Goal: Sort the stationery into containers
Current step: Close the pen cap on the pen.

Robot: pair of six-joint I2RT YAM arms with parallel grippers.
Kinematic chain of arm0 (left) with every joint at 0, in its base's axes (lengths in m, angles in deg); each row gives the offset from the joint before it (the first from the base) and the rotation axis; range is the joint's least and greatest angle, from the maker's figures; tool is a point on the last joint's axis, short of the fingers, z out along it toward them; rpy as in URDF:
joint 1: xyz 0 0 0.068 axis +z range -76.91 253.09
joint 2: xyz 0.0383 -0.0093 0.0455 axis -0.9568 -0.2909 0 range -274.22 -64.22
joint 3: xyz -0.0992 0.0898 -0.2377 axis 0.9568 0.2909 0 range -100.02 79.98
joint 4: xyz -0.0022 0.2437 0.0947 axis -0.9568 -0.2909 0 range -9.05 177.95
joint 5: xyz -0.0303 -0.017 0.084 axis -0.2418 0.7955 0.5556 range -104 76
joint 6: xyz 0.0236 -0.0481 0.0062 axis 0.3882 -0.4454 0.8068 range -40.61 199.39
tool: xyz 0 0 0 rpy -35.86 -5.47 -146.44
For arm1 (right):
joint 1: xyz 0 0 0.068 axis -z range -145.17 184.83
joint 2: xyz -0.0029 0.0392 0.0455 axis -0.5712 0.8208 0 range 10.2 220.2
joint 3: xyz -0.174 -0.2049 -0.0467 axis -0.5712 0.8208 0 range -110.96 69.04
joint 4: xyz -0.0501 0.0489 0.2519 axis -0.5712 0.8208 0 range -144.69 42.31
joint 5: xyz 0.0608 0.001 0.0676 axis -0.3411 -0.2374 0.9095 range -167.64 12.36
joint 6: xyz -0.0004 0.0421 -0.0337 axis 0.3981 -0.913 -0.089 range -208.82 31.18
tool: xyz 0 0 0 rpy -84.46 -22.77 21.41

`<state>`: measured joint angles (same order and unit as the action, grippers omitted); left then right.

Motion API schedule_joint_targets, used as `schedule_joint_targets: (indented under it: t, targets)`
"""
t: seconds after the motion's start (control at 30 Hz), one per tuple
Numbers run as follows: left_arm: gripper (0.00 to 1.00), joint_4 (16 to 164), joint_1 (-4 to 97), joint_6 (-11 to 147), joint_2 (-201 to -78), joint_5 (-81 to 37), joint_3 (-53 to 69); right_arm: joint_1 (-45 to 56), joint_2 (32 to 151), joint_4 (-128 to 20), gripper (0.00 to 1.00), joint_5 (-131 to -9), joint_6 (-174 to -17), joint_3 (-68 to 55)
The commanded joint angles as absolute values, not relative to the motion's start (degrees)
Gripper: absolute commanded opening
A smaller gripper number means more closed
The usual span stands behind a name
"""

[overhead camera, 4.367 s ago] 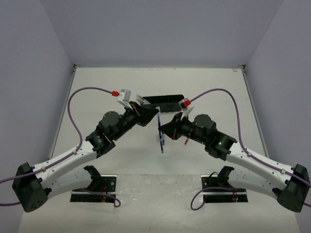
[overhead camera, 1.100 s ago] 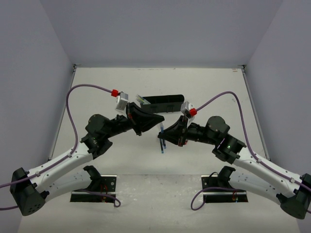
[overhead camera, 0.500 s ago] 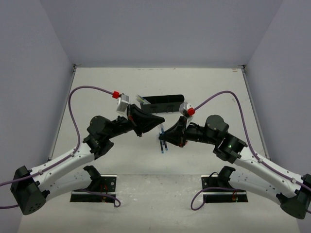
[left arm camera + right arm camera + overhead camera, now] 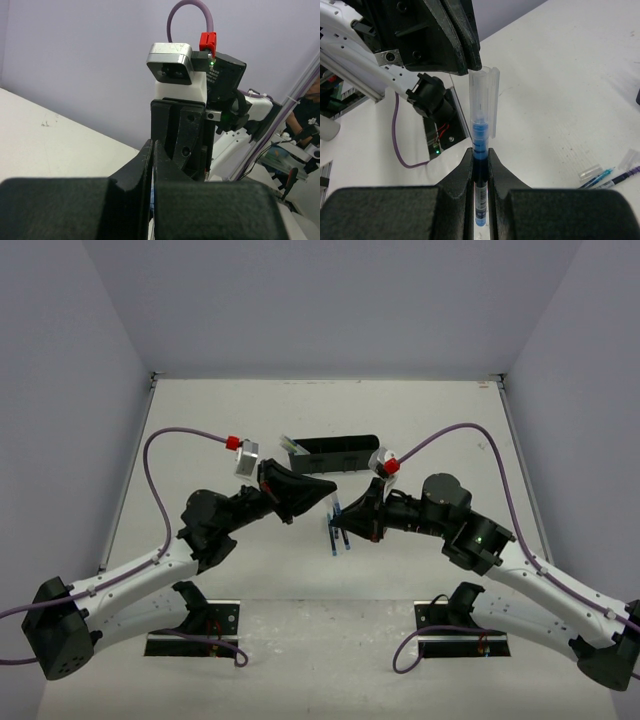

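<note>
My right gripper is shut on a blue pen and holds it above the table, its clear cap pointing at my left gripper. My left gripper is shut. Its fingertips touch the top end of the cap, and I cannot tell whether they pinch it. The black organizer tray lies just beyond both grippers, with a pale pen sticking out at its left end. A few loose pens lie on the table under the grippers. The eraser is out of view.
The right arm's wrist camera shows in the left wrist view. Two black base plates with wires sit at the near edge. Purple cables arch over both arms. Grey walls close in the white table.
Both grippers have drawn back from the tray toward the near side and come tip to tip. The right gripper has let go of the blue pen and gripped it again.
</note>
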<state>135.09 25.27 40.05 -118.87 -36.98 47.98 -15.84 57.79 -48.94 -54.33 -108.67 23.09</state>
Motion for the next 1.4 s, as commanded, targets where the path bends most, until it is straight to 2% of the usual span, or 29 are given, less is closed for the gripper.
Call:
schedule_joint_targets:
  t: [0.0,0.23,0.47,0.63,0.8,0.9,1.07,1.1,1.37]
  targets:
    - [0.00,128.5,23.2,37.8,-120.8,-39.6,51.8,-15.6,56.1,-63.6,0.00,-60.0,-108.2,16.4]
    - [0.00,118.7,23.1,39.4,-117.2,-31.1,48.1,-15.6,57.5,-62.8,0.00,-55.6,-107.5,18.5]
    - [0.11,113.0,23.0,42.7,-116.7,-29.3,41.1,-15.7,57.4,-61.8,0.00,-54.3,-107.3,20.7]
    - [0.29,112.6,23.1,42.8,-117.5,-29.7,40.7,-15.7,57.0,-61.2,0.00,-55.1,-107.4,20.5]
    - [0.33,115.1,23.1,42.5,-117.8,-32.1,42.2,-15.7,57.7,-59.6,0.00,-56.2,-107.2,19.5]
    - [0.30,115.7,23.0,42.7,-118.4,-34.1,42.1,-15.7,58.0,-59.6,0.00,-56.6,-107.5,19.2]
    - [0.04,116.0,23.1,42.9,-118.9,-36.1,42.3,-15.7,57.9,-60.0,0.00,-56.0,-107.8,18.7]
    - [0.02,116.1,23.1,42.9,-119.1,-36.5,42.3,-15.7,57.9,-60.0,0.00,-55.9,-107.7,18.6]
    - [0.00,117.7,23.1,42.8,-119.2,-38.2,42.8,-15.7,57.2,-60.6,0.00,-56.4,-108.0,19.1]
